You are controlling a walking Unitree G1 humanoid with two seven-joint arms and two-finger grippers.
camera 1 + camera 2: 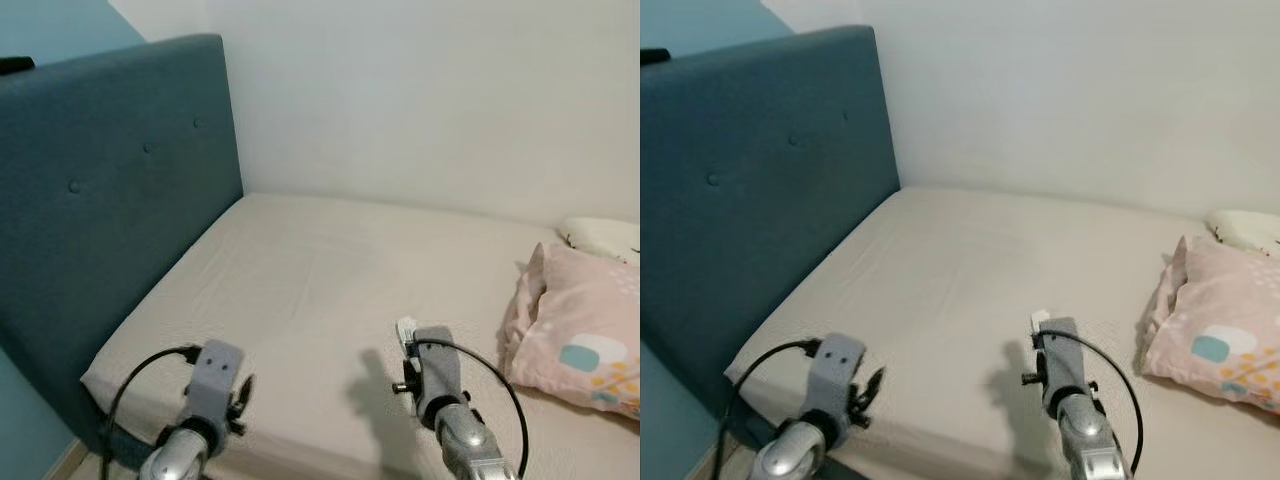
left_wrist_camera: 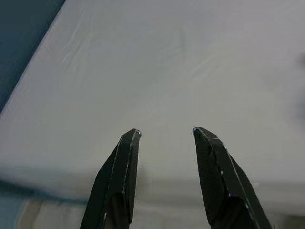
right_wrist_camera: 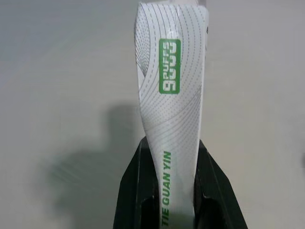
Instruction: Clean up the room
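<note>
the disposable vape [image 3: 170, 109] sits clenched in my right gripper [image 3: 172, 157] above the bare bed [image 1: 300, 290], left gripper [image 2: 164, 133] released and empty, so i would keep the grip firm and level while carrying it off to a bin.

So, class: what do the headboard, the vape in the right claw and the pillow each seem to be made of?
Headboard: teal woven-looking fabric upholstery, matte, with button tufts.
Vape: white with green print, probably a hard plastic shell; it twists and shows a faint sheen. The right claw is shut on it.
Pillow: soft pink printed cloth, matte, creased and slumped on the bed.
</note>
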